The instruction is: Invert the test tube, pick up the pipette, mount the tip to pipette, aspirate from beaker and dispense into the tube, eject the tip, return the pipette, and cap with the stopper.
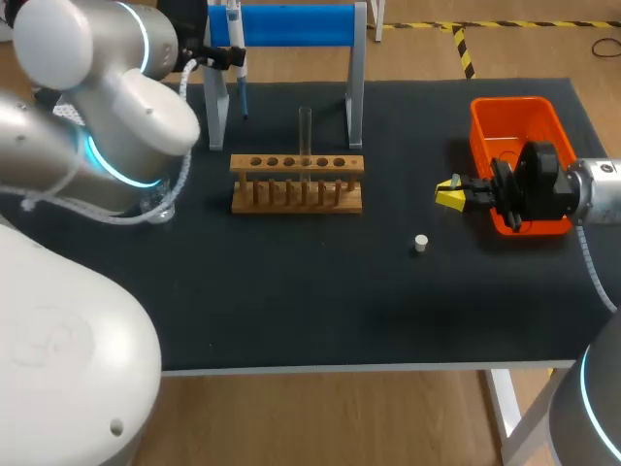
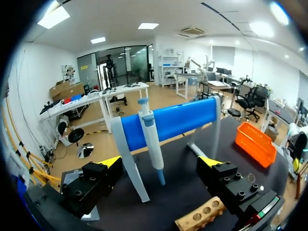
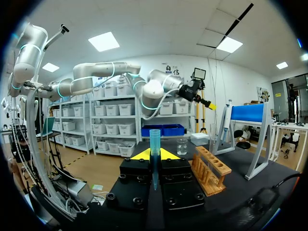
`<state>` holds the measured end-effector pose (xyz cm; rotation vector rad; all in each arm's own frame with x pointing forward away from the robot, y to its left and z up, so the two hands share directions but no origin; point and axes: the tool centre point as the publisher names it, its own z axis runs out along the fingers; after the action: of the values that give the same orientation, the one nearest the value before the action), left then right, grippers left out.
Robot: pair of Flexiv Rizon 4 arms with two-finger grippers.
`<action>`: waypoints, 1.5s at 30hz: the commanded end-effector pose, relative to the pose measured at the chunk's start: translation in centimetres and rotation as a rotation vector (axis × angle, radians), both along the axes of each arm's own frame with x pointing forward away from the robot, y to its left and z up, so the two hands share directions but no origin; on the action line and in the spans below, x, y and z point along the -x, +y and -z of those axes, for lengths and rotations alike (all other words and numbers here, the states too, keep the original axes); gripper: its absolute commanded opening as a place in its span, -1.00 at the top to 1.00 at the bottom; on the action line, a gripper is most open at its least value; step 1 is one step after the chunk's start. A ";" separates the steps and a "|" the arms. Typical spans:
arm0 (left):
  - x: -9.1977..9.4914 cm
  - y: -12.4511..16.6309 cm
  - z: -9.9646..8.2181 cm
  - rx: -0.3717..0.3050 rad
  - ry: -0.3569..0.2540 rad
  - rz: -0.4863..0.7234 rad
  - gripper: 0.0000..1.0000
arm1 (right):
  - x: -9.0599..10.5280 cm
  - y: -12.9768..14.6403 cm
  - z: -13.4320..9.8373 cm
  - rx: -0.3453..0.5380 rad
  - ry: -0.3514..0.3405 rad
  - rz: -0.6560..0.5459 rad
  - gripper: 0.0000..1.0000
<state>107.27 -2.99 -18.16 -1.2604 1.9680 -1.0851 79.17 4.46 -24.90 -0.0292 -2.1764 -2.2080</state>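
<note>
Table [image 1: 291, 301] holds rack [image 1: 297, 184], stopper [image 1: 420, 243], orange bin [image 1: 511, 104].

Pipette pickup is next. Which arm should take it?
Left. Its open left gripper points at the pipette hanging straight ahead on the stand. The right gripper is shut on the tip, far off by the bin.

table mat [image 1: 291, 301]: matte black, plain. plastic bin [image 1: 514, 116]: bright orange. wooden tube rack [image 1: 296, 184]: light brown. glass test tube [image 1: 305, 131]: clear. cylindrical bar [image 1: 296, 24]: blue; its metal stand [image 1: 355, 68]: grey. pipette [image 2: 151, 139]: white, blue collar. small stopper [image 1: 420, 243]: white. pipette tip [image 3: 154, 142]: translucent blue. left gripper [image 2: 160, 162], right gripper [image 3: 154, 155]: black, yellow tips. left arm [image 1: 116, 97], right arm [image 1: 606, 194]: white, cyan light rings.
</note>
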 end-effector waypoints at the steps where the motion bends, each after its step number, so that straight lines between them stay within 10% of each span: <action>1: -0.7 -0.8 0.0 -0.048 -0.022 -0.115 -1.00 | 0.1 -0.1 0.0 0.000 0.000 0.000 1.00; 45: -5.6 -3.0 0.6 0.096 -0.071 -0.313 -1.00 | 0.1 -0.1 0.0 0.000 0.000 0.000 1.00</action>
<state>112.59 -5.84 -18.12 -1.5087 1.6321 -1.0485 79.17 4.46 -24.90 -0.0293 -2.1764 -2.2080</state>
